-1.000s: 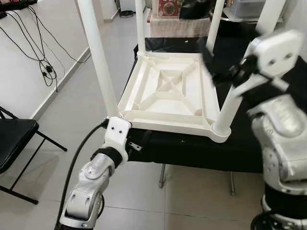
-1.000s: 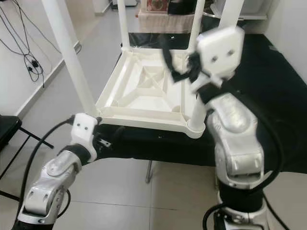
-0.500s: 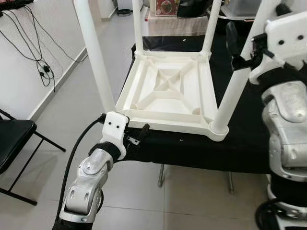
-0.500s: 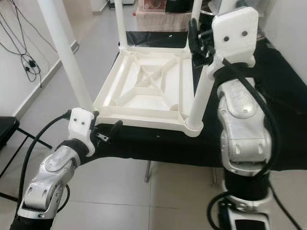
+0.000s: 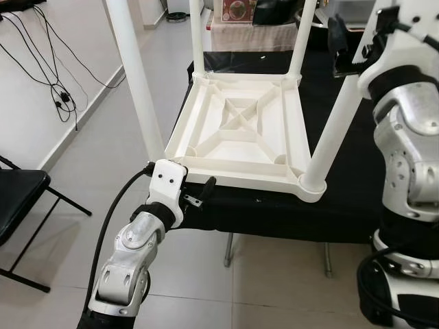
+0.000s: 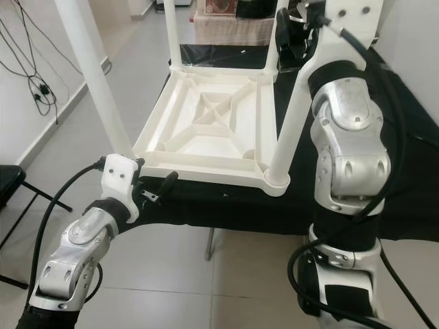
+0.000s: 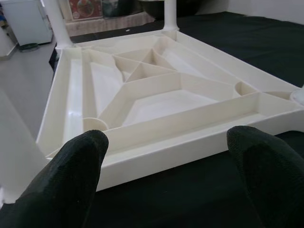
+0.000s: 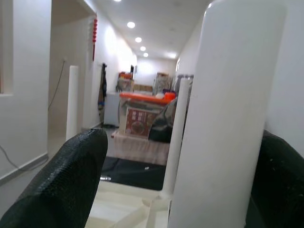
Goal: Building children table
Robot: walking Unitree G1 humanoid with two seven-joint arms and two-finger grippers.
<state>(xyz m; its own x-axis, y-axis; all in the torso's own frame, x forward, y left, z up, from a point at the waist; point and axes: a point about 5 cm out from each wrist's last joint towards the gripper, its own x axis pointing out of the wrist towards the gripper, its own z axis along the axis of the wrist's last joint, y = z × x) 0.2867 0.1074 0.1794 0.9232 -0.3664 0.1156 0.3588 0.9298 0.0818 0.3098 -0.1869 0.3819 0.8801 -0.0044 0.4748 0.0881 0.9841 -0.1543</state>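
The white children's table (image 5: 240,133) lies upside down on the black-covered workbench (image 5: 288,212), four legs pointing up; the left gripper (image 7: 166,175) sits at the near edge, fingers spread wide, holding nothing; the right gripper (image 8: 180,161) is up high — its fingers straddle the near right leg (image 5: 333,130), not visibly clamped on it.

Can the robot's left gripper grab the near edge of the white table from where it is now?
Not as it is turned now. The left gripper is open, one finger to each side, facing the near rim of the upturned white table. Only bare black cloth lies between them, but the fingers are spread along the rim, so the gripper must turn first to grab it.
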